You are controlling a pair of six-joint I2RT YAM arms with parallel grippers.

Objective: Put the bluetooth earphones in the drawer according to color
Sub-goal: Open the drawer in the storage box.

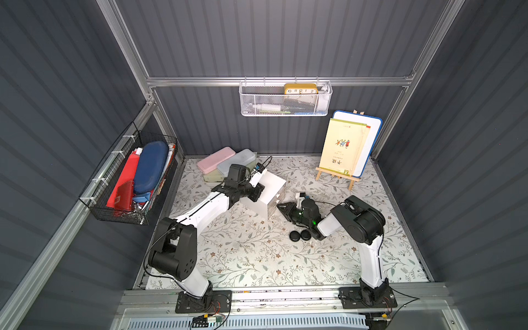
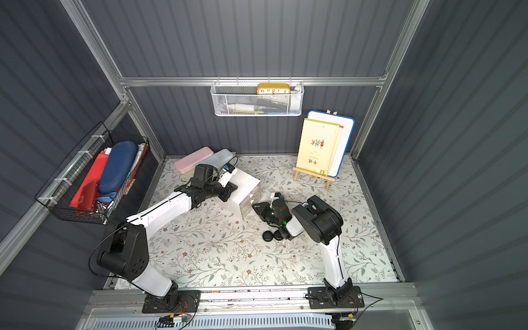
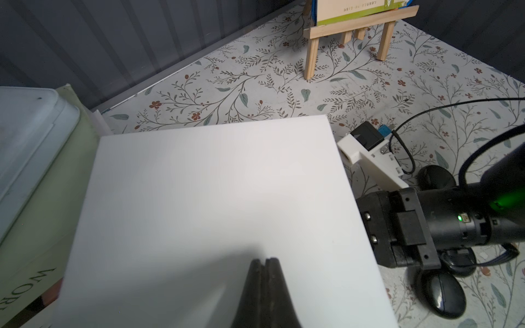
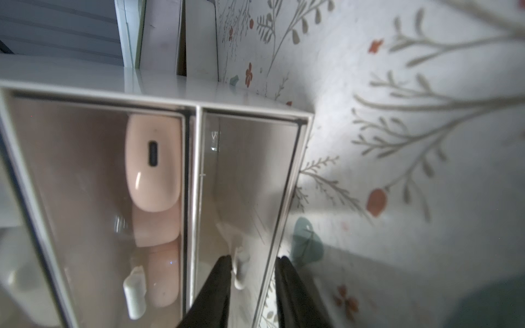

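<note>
The drawer cabinet (image 1: 273, 183) stands mid-counter (image 1: 257, 257). Pink earphones (image 4: 153, 164) lie in its middle drawer, and three black earphones (image 1: 294, 236) lie on the counter by the right arm. The right jaws stand apart astride the lowest drawer's knob (image 4: 240, 269), clamping nothing. The left jaws, pressed together, sit over the cabinet's top.

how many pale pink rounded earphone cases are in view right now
3 pale pink rounded cases, all inside the middle clear drawer of the white cube-shaped cabinet, in a row: one showing its charging port, one beside it, one by the handle. Others may be hidden.
</note>
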